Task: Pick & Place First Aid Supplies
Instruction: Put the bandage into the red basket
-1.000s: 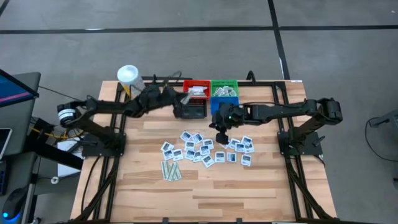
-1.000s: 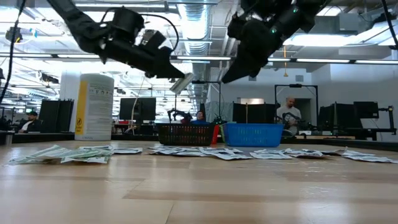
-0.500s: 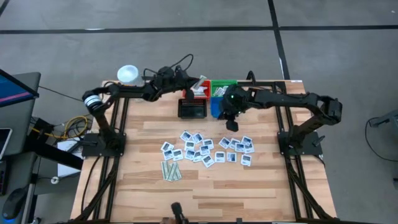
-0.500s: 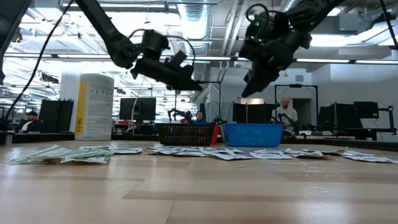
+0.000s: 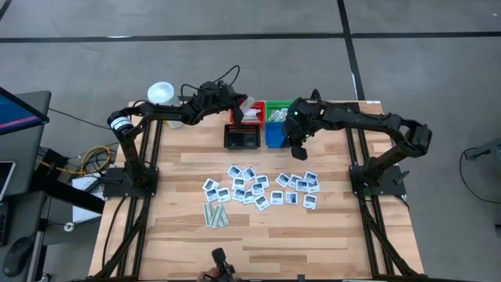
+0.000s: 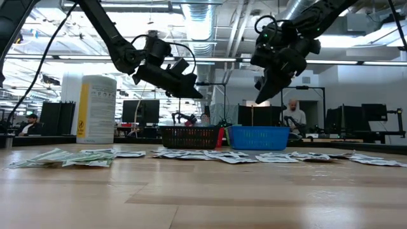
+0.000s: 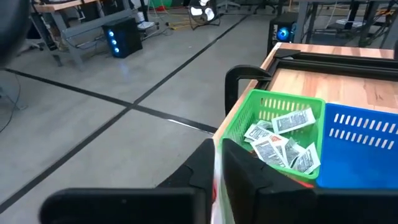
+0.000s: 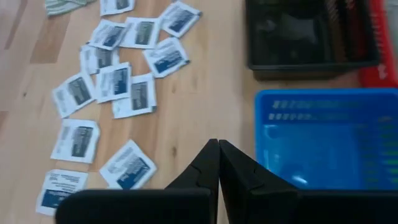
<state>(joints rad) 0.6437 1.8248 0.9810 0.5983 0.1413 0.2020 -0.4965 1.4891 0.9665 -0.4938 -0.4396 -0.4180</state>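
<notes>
Wooden tabletop [image 5: 258, 235] in an open lab, bins along the far edge. Most first aid supplies [image 5: 258, 188] lie scattered mid-tabletop, some already in the green bin [image 7: 283, 140]. My left end effector [image 5: 241, 107] has swung over the red bin [image 5: 252, 115], fingers pinching a pale strip. My right end effector [image 5: 297, 149] has moved back beside the blue bin [image 8: 323, 134], fingers pressed together, looks empty. A drop into red looks imminent.

The print on the small square white packets [image 5: 252, 186] scattered on the wooden table [image 5: 329, 235] is too small to read. In the left wrist view the red plastic bin [image 5: 248, 113] is hidden behind the left gripper [image 7: 218, 177], and whatever is pinched there shows only as a thin pale edge. The blue plastic bin [image 8: 323, 140] is blurred and cut off in the right wrist view.
</notes>
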